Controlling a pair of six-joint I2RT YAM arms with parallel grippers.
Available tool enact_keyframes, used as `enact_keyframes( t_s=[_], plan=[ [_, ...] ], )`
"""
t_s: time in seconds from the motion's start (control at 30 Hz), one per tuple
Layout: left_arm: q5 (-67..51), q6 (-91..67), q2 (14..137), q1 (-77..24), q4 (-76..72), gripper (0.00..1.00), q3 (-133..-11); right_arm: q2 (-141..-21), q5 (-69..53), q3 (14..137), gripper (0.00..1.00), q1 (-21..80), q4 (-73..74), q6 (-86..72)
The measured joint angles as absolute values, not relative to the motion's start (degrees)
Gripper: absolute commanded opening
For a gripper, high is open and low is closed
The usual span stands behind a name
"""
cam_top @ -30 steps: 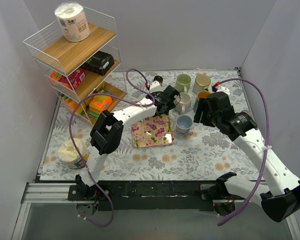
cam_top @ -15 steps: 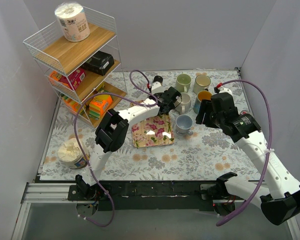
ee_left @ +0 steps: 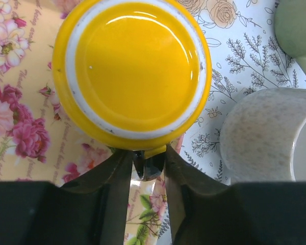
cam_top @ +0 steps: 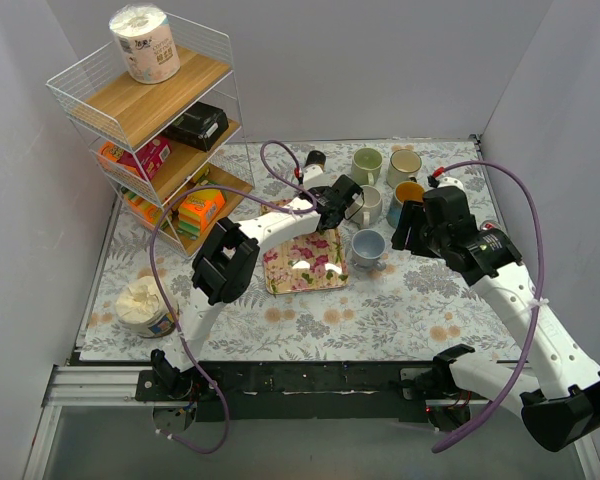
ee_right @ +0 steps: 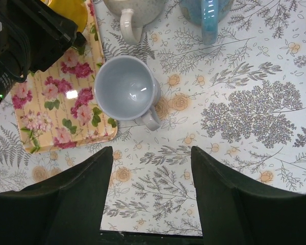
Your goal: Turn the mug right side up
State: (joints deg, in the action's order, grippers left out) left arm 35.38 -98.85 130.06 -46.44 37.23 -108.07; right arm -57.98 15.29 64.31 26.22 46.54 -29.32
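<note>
The yellow mug (ee_left: 132,66) stands upside down on the floral tray (ee_left: 10,127), its flat base with a white ring facing up. My left gripper (ee_left: 149,158) is shut on the mug's handle (ee_left: 155,150), one finger pressed to each side. From the top view the left gripper (cam_top: 332,210) covers the mug at the tray's (cam_top: 305,265) far right corner. In the right wrist view a slice of the yellow mug (ee_right: 74,13) shows behind the left arm. My right gripper (ee_right: 151,153) hangs open over the bare tablecloth, nothing between its fingers.
Upright mugs crowd the right of the tray: grey-blue mug (cam_top: 368,246), speckled white mug (ee_left: 265,132), green mug (cam_top: 366,163), cream mug (cam_top: 403,165), blue mug (cam_top: 407,192). A wire shelf rack (cam_top: 150,120) stands far left, a white tub (cam_top: 145,305) near left.
The left jaws have closed from wide open onto the mug's handle. The left arm edged right; the right arm shifted slightly and then held still.
</note>
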Motion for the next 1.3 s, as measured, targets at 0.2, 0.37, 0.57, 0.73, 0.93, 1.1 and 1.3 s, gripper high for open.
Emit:
enact_keyframes(
  t_s=[0.2,0.37,0.57,0.73,0.93,1.1,1.3],
  plan=[
    [36.1,-98.5,129.7,-46.3,36.8,0.0,-107.4,-58.0,14.6,63.4,0.68,26.2,46.6,-29.3],
    [36.2,-98.6,129.4,-46.2,36.6,0.0,-106.8,-58.0,14.3,63.1,0.68,26.0,46.6,-29.4],
    [35.7,-98.7,126.6,-46.2,36.6,0.0,-103.3,-58.0,13.1,63.1,0.69,25.9,46.6,-29.4],
    [32.4,-98.4,119.6,-46.2,37.0,0.0,-97.9,-58.0,9.3,63.1,0.72,25.9,46.3,-29.5],
    [25.0,-96.5,103.4,-46.2,31.9,0.0,-90.3,-57.6,-1.7,62.6,0.8,25.9,41.1,-30.9],
    [17.3,-94.1,89.2,-46.2,20.7,0.0,-83.7,-55.6,-13.1,60.0,0.89,25.9,31.4,-34.5],
    [7.0,-91.2,79.1,-46.1,6.9,0.0,-77.0,-55.5,-23.5,59.9,0.9,25.9,17.6,-42.0]
  ],
)
